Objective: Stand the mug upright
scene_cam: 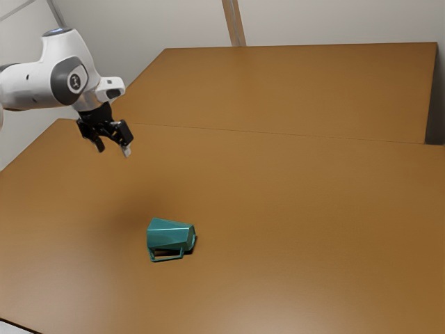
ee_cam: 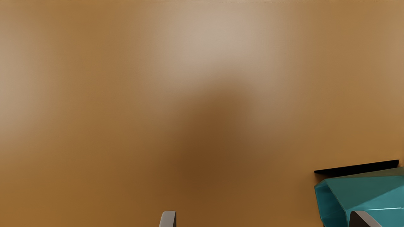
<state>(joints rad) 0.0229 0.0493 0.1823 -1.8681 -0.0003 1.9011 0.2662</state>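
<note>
In the exterior view the gripper (scene_cam: 113, 151) hangs above the brown table (scene_cam: 313, 223), fingers wide apart, gripping nothing — the teal mug (scene_cam: 167, 234) lies sideways at its five o'clock, handle toward six — pale wall (scene_cam: 334, 21) beyond, toward twelve

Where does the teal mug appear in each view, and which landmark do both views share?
Exterior view: the teal mug lies left of centre, below the picture's middle.
Wrist view: partly hidden behind one of the open fingers.
Shared landmark: the brown tabletop beneath it.
</note>
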